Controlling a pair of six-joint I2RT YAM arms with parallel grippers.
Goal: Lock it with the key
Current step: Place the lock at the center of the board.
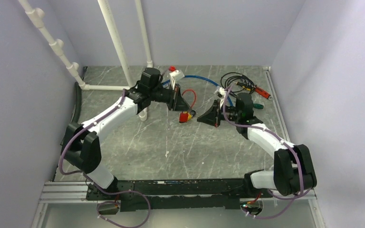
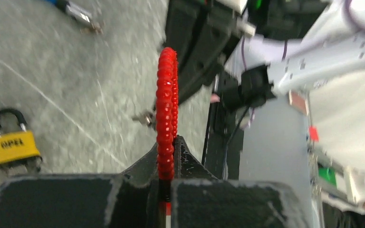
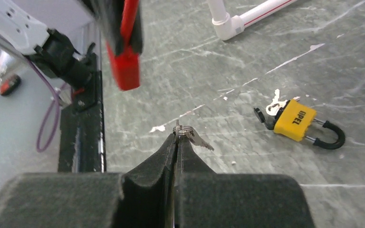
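My left gripper [image 1: 179, 103] is shut on the red ribbed cable loop [image 2: 165, 95] of a red padlock and holds it above the table. The padlock's red body [image 3: 125, 71] hangs at the top of the right wrist view. My right gripper [image 3: 177, 135] is shut on a key ring with a silver key [image 3: 198, 139] sticking out past the tips. It is held in the air just right of the red lock [image 1: 206, 116]. The key also shows in the left wrist view [image 2: 145, 118]. A yellow padlock [image 3: 293, 120] with a black shackle lies on the table below.
Keys [image 3: 275, 102] stick out of the yellow padlock. White PVC pipes [image 1: 119, 47] stand at the back left, with an elbow [image 3: 228, 23] on the floor. A blue hose, black cables and a red-handled tool [image 1: 261, 90] lie at the back right.
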